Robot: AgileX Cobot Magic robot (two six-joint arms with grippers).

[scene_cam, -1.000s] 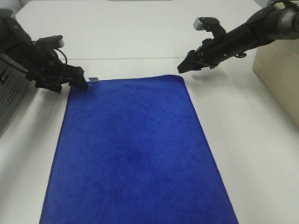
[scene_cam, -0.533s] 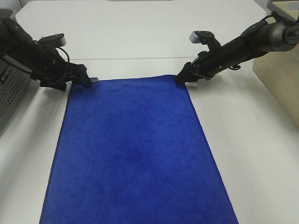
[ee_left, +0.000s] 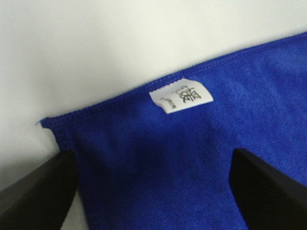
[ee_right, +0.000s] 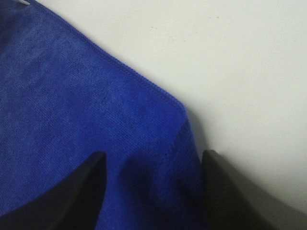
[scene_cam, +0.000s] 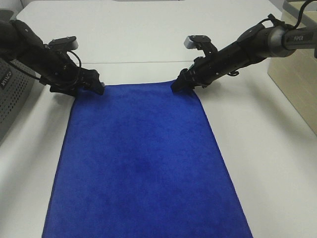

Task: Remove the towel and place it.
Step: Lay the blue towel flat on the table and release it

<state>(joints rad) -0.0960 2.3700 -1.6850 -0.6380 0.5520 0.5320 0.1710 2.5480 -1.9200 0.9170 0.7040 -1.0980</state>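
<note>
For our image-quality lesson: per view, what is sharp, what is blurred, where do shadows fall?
Exterior high: even light, faint shadows, towel sharp. Left wrist: white tag fairly sharp, pincer fingertips blurred. Right wrist: hem soft, dark shadow beside towel corner.

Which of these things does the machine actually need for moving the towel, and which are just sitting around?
In the job: blue towel with its white tag; left pincer and right pincer, each open over a far corner.
Just lying about: grey perforated box at the left edge; beige box at the right edge.
</note>
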